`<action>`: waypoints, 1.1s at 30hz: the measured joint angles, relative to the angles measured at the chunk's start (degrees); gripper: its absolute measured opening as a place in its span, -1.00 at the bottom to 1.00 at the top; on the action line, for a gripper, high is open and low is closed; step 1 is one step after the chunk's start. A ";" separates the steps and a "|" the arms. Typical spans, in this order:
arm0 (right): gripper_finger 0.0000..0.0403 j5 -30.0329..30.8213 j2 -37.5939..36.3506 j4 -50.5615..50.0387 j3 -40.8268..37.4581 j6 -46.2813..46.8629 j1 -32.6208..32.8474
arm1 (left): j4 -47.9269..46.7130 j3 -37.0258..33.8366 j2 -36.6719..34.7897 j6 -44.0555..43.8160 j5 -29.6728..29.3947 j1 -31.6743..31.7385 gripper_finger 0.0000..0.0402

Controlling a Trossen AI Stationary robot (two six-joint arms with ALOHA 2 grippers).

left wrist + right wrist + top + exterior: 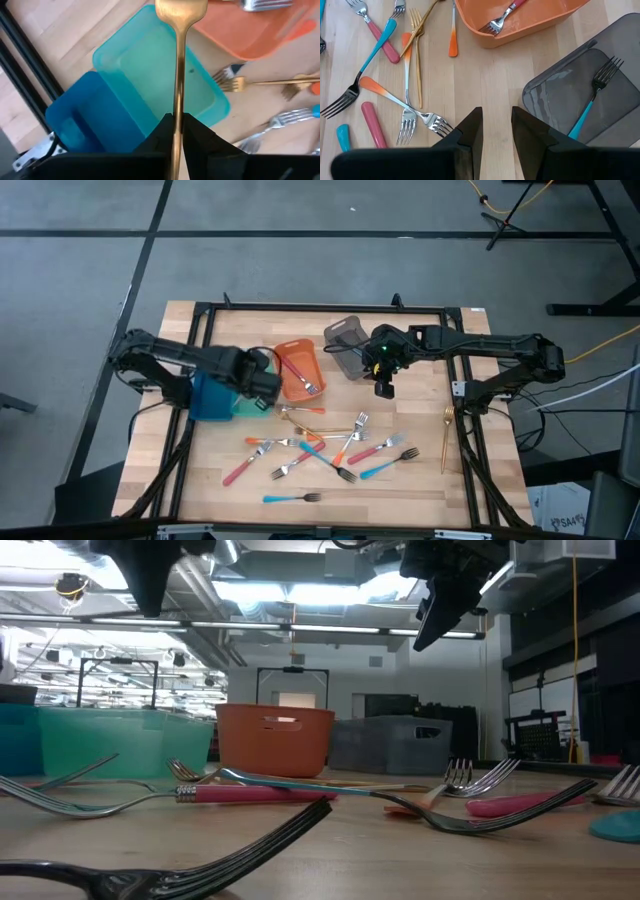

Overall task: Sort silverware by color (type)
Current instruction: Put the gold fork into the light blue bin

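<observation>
Several forks with red, orange, blue and gold handles lie scattered on the wooden table (pixel 320 445), flat on their sides and partly crossing one another. My left gripper (pixel 265 385) hangs over the teal bin (pixel 160 75), shut on a gold utensil (pixel 178 60). My right gripper (pixel 384 388) is open and empty, raised above bare wood beside the grey bin (pixel 600 95). A red-handled fork (pixel 502 17) lies in the orange bin. A blue-handled fork (pixel 592 100) lies in the grey bin. My left gripper pinches the gold utensil by its slim shaft (pixel 178 107) between the two fingers. The shaft runs along the fingers and out past their tips, with its wide end (pixel 181 10) farthest out. The utensil is lifted clear, above the teal bin.
A blue bin (pixel 85 120) stands against the teal bin on the side toward the table's left edge. A single gold utensil (pixel 447 435) lies apart near the table's right edge. A black frame (pixel 200 320) runs around the table. Bare wood lies along the near edge.
</observation>
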 joint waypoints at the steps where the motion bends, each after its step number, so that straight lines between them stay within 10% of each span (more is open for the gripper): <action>1: -0.53 0.00 0.00 0.00 0.00 0.00 0.00 | -0.06 -0.38 0.00 1.08 0.92 1.21 -0.91; 33: -0.53 0.02 0.00 0.66 0.00 -0.02 0.00 | 19.70 -27.27 0.09 20.38 27.87 24.68 -0.91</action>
